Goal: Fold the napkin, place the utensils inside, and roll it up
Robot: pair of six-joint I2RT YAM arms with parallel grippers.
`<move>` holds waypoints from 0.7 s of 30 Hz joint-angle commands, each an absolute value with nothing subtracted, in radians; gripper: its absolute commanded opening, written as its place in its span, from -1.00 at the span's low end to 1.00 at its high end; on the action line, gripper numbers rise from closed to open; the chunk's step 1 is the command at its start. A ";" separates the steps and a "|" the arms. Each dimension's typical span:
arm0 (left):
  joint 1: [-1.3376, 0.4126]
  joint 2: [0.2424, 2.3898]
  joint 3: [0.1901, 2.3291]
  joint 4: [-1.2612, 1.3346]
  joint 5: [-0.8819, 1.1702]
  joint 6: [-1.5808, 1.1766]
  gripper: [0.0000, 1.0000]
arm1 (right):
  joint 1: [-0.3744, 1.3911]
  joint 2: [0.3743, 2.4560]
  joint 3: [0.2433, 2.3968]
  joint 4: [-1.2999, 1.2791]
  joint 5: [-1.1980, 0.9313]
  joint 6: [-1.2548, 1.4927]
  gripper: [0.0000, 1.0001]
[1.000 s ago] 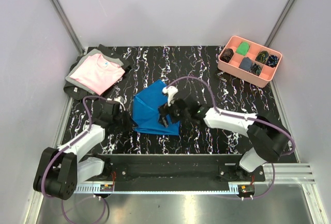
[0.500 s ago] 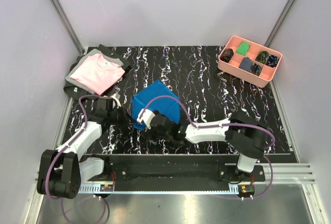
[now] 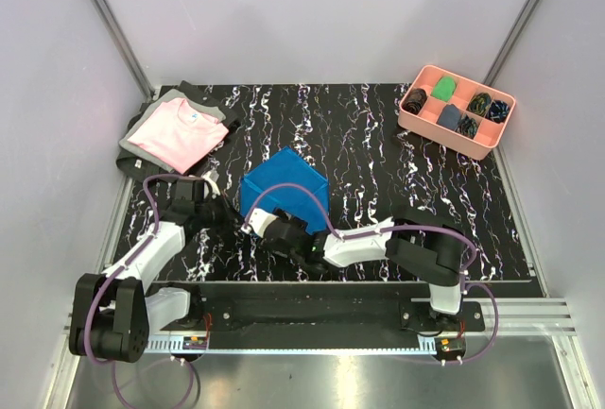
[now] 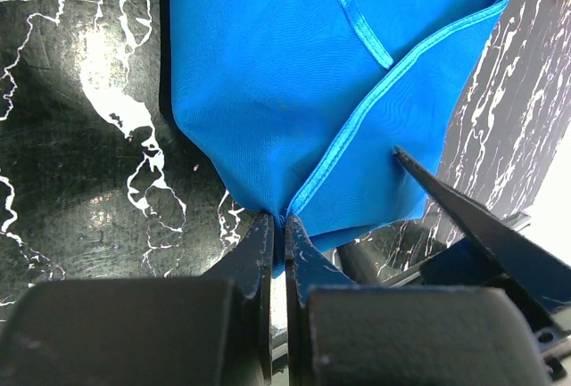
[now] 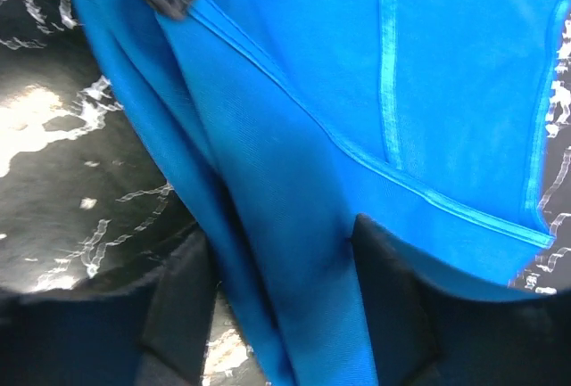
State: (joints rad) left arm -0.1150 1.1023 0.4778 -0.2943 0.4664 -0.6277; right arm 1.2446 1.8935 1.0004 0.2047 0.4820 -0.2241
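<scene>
The royal-blue napkin (image 3: 288,182) lies folded into a five-sided shape on the black marble table. It fills the left wrist view (image 4: 294,74) and the right wrist view (image 5: 357,92). My left gripper (image 3: 230,213) is shut on the napkin's near-left corner (image 4: 278,224). My right gripper (image 3: 257,224) is at the napkin's near edge, close beside the left one. Its fingers stand wide apart with a fold of the cloth running between them (image 5: 281,306). One right finger shows in the left wrist view (image 4: 464,225). No utensils are in view.
A folded pink shirt on top of grey and black garments lies at the back left. A pink divided tray (image 3: 444,137) with small cloth bundles stands at the back right. Grey walls close in both sides, and the table's front edge is just behind the grippers.
My right gripper has swept from the napkin's middle toward its near-left corner, beside the left gripper. The napkin has hardly changed shape. The left gripper has barely moved.
</scene>
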 commanded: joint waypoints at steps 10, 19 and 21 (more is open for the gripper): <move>-0.106 1.128 0.508 -0.213 0.506 -0.626 -0.27 | 1.247 1.921 1.058 0.088 0.468 -0.304 -0.60; -0.106 0.997 0.423 -0.138 0.290 -0.680 0.51 | 1.229 1.919 1.225 -0.250 0.299 -0.253 -0.88; -0.106 0.959 0.402 -0.133 0.241 -0.680 0.52 | 1.207 1.917 1.252 -0.326 0.227 -0.235 -0.88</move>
